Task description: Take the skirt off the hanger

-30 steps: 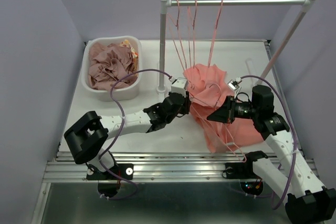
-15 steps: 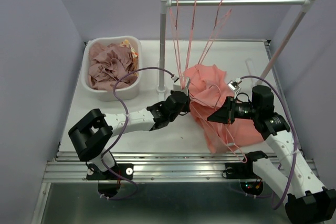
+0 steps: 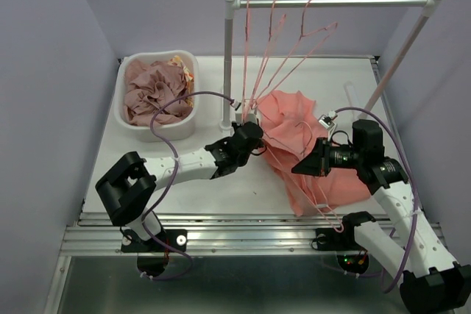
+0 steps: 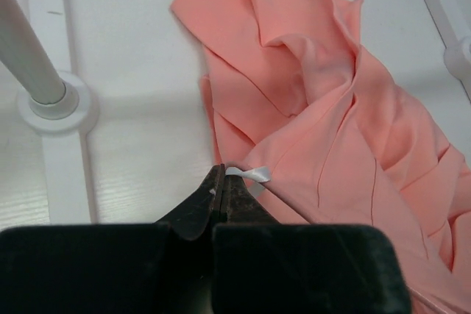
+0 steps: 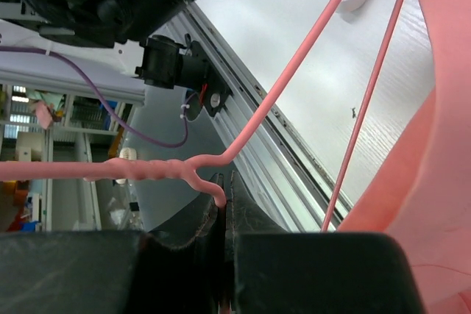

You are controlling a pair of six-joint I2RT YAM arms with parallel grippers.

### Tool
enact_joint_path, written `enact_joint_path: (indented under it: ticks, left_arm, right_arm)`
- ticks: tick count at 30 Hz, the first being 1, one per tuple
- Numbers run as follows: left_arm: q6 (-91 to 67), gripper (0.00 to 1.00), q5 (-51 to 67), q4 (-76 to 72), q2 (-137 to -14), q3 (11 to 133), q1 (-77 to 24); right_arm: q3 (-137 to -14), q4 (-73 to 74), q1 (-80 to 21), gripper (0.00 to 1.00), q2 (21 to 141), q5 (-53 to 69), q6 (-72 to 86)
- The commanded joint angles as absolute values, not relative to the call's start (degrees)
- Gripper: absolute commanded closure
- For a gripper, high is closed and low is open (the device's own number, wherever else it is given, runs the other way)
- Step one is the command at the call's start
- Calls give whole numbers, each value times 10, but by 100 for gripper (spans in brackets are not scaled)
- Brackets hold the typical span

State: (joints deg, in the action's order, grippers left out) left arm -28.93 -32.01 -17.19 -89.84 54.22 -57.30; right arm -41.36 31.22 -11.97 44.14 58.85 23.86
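The skirt (image 3: 313,148) (image 4: 331,123) lies in a crumpled coral heap on the white desk (image 3: 331,79), just to the right of the foot (image 4: 51,101) of the clothes rack's left post and under the rack's rail (image 3: 331,3). It sits between the two arms, with its near end spreading out below the right arm. The left hand (image 3: 257,140) (image 4: 222,176) is down at the skirt's left edge with its fingers pressed fully together. From its own camera, the tips pinch the cloth just where a small white ribbon loop (image 4: 250,174) sticks out of the hem. The right hand (image 3: 296,168) (image 5: 224,187) reaches in from the other side, well above the fabric. It too is closed tight, nipping the thin pink wire of the hanger (image 5: 147,170) just below its twisted neck. From there one wire runs up and away across the view, and a second strand runs alongside the skirt's fold. From above, several pink wires slant from the rail down toward the heap, and I cannot tell how many hangers they make. Off to the left, well apart from the skirt, stands a white tub (image 3: 176,129) stuffed with dusty-pink clothes (image 3: 151,86). A purple cable (image 3: 163,119) loops over the left arm.
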Motion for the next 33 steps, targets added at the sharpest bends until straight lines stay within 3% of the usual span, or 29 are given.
enact_joint_path:
  ticks: [1,11,17,26,33]
  left_arm:
    - [-323,100,-368,-166,-886,575,-546]
    - [-377,100,-379,-72,-905,585,-500]
    - [-393,100,-333,-61,-896,560,-501]
    - [-404,100,-330,-61,-938,576,-500]
    - [-407,100,-303,-62,-945,577,-501]
  right_arm:
    - [-439,361,-117,99,436,604,224]
    - [-475,401,-117,99,410,544,219]
    - [-488,353,-117,99,397,472,274]
    - [-489,355,-117,99,400,611,239]
    - [-522,377,-117,99,375,431,272]
